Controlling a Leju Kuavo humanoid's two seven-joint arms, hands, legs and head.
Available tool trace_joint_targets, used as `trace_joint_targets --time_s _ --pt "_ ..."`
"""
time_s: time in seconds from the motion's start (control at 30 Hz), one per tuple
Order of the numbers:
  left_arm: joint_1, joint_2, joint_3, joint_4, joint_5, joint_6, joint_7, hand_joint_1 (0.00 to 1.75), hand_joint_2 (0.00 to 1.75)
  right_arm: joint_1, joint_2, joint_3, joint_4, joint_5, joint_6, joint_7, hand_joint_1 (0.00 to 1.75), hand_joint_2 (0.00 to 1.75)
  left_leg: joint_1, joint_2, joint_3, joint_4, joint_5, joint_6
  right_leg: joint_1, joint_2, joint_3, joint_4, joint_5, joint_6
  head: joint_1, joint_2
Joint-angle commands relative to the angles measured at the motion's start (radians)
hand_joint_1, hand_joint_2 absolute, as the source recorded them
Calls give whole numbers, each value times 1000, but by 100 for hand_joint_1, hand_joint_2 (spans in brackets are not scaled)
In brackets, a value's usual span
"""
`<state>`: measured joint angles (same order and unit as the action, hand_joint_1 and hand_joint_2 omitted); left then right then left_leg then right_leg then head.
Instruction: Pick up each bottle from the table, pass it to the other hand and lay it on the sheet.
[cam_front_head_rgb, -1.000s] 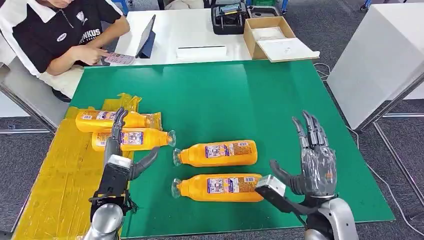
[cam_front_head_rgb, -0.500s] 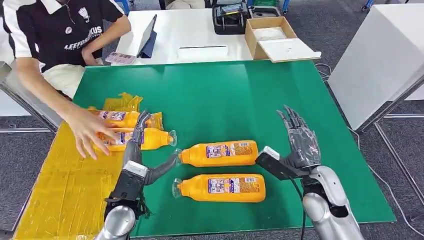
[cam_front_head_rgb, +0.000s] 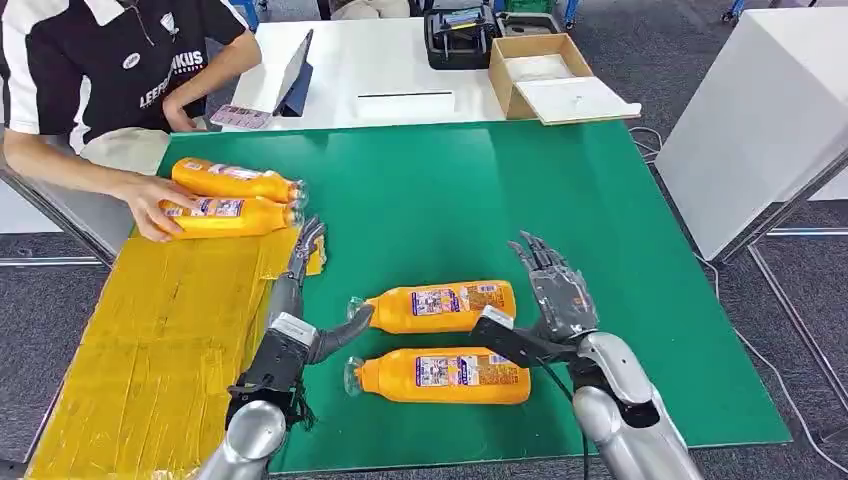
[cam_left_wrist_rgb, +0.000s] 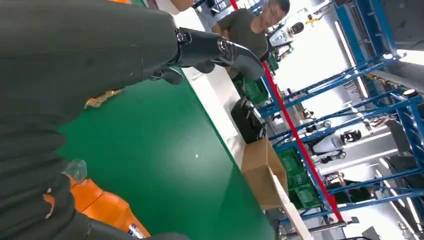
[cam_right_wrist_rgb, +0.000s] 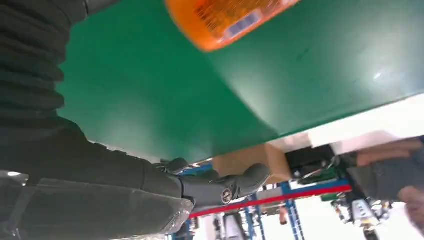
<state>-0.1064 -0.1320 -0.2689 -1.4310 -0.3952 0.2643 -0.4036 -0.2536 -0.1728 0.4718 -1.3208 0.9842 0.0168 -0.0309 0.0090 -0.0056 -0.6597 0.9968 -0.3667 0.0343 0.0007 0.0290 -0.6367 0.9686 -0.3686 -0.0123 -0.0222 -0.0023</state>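
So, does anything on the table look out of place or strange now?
Yes. A person's hand holds two bottles at the far edge of the yellow sheet, partly on the green mat. The sheet's corner looks crumpled. Nothing looks spilled.

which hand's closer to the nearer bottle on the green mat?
Right. The right hand hovers open just past the butt end of the nearer bottle; the left hand is open off its cap end, farther away.
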Motion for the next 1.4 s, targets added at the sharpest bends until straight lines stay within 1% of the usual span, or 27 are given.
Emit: trace_joint_targets --time_s 0.03,0.07,0.1,0.13,0.2,0.23,0.27,0.3,0.33,0.37,0.57,0.63,0.7,0.87,0.9,0.93,1.0,1.3,1.33,1.4 --pt "-47 23 -24 128 22 40 2 0 175 -141 94 157 229 51 -14 19 0 175 -2 3 6 -1 -2 -2 -1 1 5 0 -2 1 0 0" --pt "-47 24 -24 128 22 40 2 0 175 -143 100 161 233 55 -15 23 0 175 -2 5 6 0 -2 -3 -1 2 5 0 -2 1 0 0" --pt "-44 25 -21 128 24 43 3 0 175 -162 108 196 258 109 -32 51 0 175 -1 4 5 -1 -1 -4 0 2 4 0 -1 0 -1 0" --pt "-44 25 -20 129 25 43 3 0 175 -169 112 208 269 131 -34 62 0 175 -1 4 6 0 -1 -4 -1 1 4 0 -2 0 0 0" --pt "-44 25 -20 129 25 43 3 0 175 -169 112 208 269 131 -34 62 0 175 -1 3 6 0 -1 -5 -1 0 5 0 -2 0 0 0" --pt "-44 25 -20 129 25 43 3 0 175 -169 112 208 269 131 -34 62 0 175 -1 1 3 0 0 -4 -1 0 3 0 -1 0 0 0" --pt "-45 25 -20 130 25 44 3 0 175 -174 116 212 282 139 -36 66 0 175 -1 1 5 0 -1 -4 -1 -1 5 0 -2 0 -1 0" --pt "-45 24 -19 132 27 46 5 0 175 -186 118 226 301 167 -37 81 0 175 -1 1 6 0 -1 -5 -1 -2 5 1 -3 1 0 0" --pt "-47 22 -17 135 27 45 5 0 175 -196 129 228 328 180 -36 93 0 175 -1 1 3 0 0 -3 -1 0 2 0 -1 0 -1 0" --pt "-50 19 -17 136 27 44 4 0 175 -204 141 232 358 192 -36 103 0 175 -2 2 6 0 -1 -4 -1 -1 5 1 -3 1 0 0" --pt "-52 12 -6 133 25 54 20 0 175 -254 185 258 500 237 -11 134 0 175 -1 2 4 0 -1 -4 -1 -1 4 0 -2 1 0 0" --pt "-47 11 2 122 24 56 26 0 175 -274 197 253 544 243 4 154 0 175 -1 2 5 0 -1 -5 -1 -1 4 1 -2 1 0 0" --pt "-47 12 2 121 24 56 26 0 175 -279 196 251 545 242 4 153 0 175 -1 1 2 0 1 -4 -1 0 2 0 -1 0 0 0" --pt "-39 7 13 108 22 55 31 0 175 -288 208 225 563 243 -2 168 0 175 -1 1 4 0 -1 -4 -1 -1 4 1 -3 1 0 0" --pt "-37 6 17 102 21 55 32 0 175 -295 211 214 569 243 -1 172 0 175 -1 1 2 0 0 -4 -1 -1 2 0 -1 1 0 0" --pt "-34 5 19 97 20 54 34 0 175 -300 217 202 574 244 1 175 0 175 -2 1 7 2 -3 -5 -2 -2 6 3 -5 1 0 0" --pt "-30 4 21 90 18 52 37 0 175 -314 227 182 596 250 11 185 0 175 -1 1 3 1 0 -4 -1 -1 2 1 -2 1 0 0" --pt "-30 4 21 90 18 51 37 0 175 -316 227 179 601 249 13 187 0 175 -1 0 3 1 0 -4 -1 -2 2 1 -2 1 0 0" --pt "-31 4 20 90 18 51 37 0 175 -320 233 171 612 247 17 195 0 175 -2 1 4 1 -1 -4 -1 -2 3 2 -3 1 0 0" --pt "-48 3 19 101 18 50 48 0 175 -353 253 132 673 216 63 218 0 175 -2 1 4 1 -1 -4 -1 -2 4 2 -3 1 0 0"
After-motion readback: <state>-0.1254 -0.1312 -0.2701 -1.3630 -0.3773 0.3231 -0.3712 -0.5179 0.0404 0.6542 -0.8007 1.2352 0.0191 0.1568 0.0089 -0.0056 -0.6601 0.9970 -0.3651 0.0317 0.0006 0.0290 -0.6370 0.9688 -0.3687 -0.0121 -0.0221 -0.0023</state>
